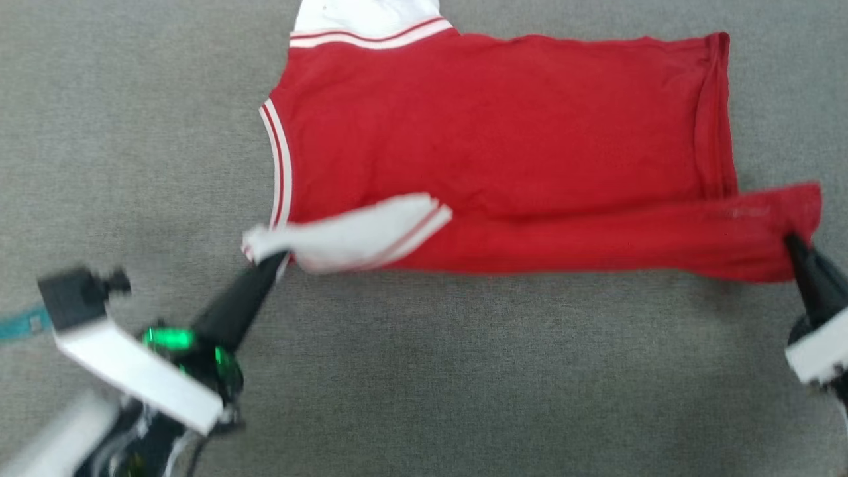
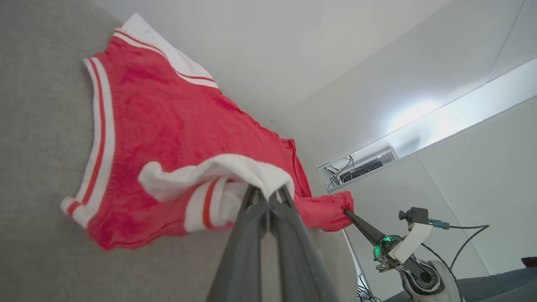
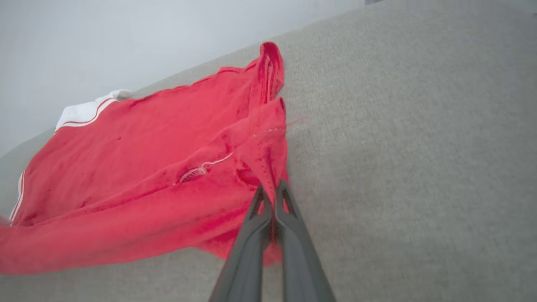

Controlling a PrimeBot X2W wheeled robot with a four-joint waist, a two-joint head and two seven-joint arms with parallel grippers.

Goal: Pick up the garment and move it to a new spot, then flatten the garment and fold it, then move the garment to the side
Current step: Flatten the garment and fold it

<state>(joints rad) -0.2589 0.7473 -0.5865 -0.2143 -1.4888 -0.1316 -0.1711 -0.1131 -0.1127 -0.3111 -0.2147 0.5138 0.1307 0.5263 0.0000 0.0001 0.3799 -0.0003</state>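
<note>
We have left gripper [image 1: 275, 260] clamped on jersey's [image 1: 490, 132] white sleeve [image 1: 358, 235], right gripper [image 1: 790, 240] clamped on hem corner [image 1: 805, 199], edge stretched between them.

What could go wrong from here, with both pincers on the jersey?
1. The left pincer seems to hold only the white sleeve, so the rest of the jersey may lag and the fold come out skewed.
2. The right pincer pinches just the hem corner; it may slip out if the cloth is pulled taut.
</note>
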